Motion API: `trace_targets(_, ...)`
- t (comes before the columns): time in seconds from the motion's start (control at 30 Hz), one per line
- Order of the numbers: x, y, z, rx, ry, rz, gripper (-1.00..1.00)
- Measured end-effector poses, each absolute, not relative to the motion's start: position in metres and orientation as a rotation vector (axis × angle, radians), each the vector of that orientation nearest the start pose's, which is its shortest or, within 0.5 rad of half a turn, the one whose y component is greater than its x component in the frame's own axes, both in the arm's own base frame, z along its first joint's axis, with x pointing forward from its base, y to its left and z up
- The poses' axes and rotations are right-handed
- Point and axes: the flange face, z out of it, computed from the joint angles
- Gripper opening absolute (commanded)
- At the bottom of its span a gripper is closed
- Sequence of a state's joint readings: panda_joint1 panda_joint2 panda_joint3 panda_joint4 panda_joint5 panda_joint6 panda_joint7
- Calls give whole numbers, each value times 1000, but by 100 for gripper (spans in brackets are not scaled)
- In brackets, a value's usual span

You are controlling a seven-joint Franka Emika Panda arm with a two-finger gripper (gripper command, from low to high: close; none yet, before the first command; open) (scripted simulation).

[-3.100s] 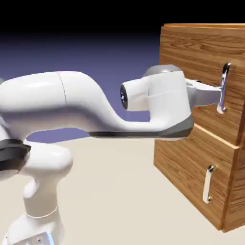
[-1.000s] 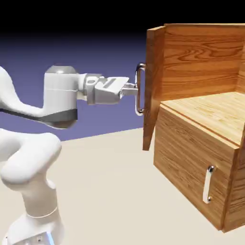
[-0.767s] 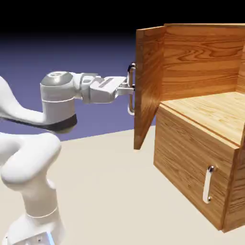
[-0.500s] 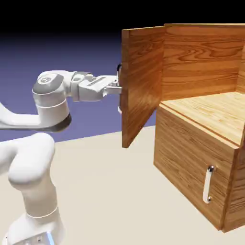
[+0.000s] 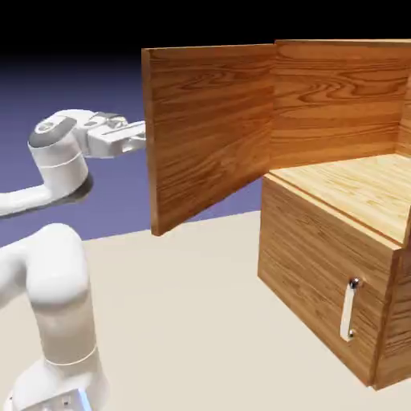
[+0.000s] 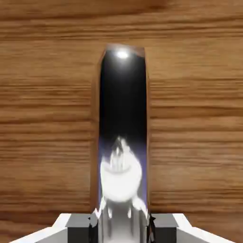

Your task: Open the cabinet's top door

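- The top door [image 5: 205, 132] is warm brown wood grain, swung wide open at the upper part of the cabinet [image 5: 329, 273].
- Its bar handle [image 6: 122, 118] is glossy, mirror-like silver.
- The gripper [image 6: 122, 228] is clamped on that handle.
- No writing is readable.

2 views share the door, exterior sideways, hand close, seemingly face-on.

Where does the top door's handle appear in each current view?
Exterior view: not visible; the open top door hides it.
Hand view: the handle runs from upper middle to bottom centre, between the gripper's fingertips.
Shared landmark: the top door's wood grain.
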State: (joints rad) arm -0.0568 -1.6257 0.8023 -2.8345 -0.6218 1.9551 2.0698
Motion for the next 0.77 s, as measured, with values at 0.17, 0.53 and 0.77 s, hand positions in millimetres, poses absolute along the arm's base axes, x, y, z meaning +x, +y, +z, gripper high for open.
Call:
trace_targets(0.17, 144, 210, 552, -1390, 1967, -2373, -100)
trace_targets(0.53, 143, 320, 552, -1222, 2249, -2454, -100)
trace_targets(0.77, 153, 379, 552, -1113, 2404, -2487, -100)
